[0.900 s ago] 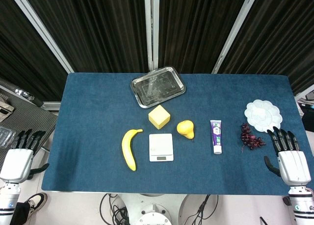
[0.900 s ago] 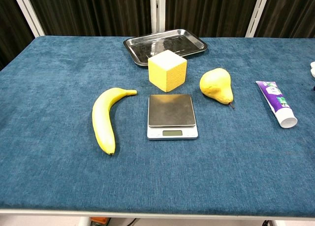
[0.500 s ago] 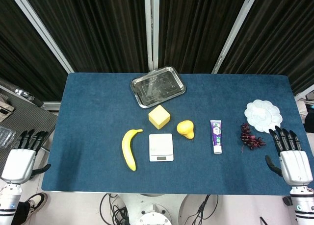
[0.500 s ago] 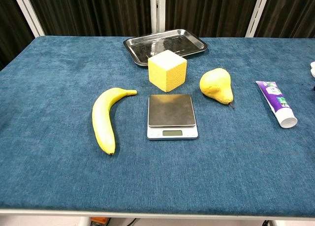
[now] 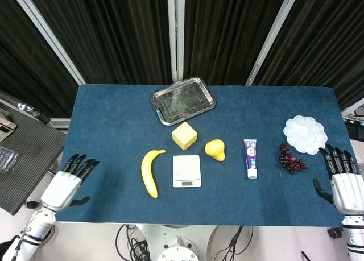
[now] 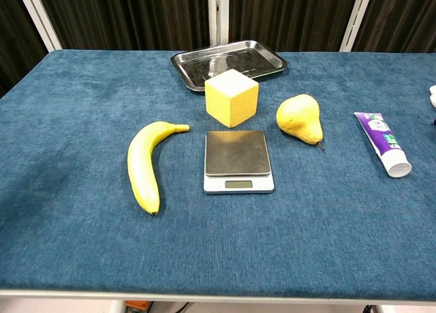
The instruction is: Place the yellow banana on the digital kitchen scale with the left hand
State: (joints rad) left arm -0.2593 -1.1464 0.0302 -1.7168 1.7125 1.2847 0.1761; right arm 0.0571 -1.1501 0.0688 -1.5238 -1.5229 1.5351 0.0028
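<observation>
Yellow banana (image 6: 144, 164), yellow cube (image 6: 231, 97), yellow pear (image 6: 300, 118) on a blue cloth (image 6: 68, 122). Silver tray (image 6: 228, 61), steel-topped white scale (image 6: 238, 161). Purple-and-white tube (image 6: 383, 143), dark red grapes (image 5: 291, 159), white palette (image 5: 305, 135).

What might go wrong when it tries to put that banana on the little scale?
The curved yellow banana is longer than the small white digital scale, so it may overhang and roll off. The yellow foam cube stands just behind the scale and could get bumped. The open left hand is far off, at the table's edge.
</observation>
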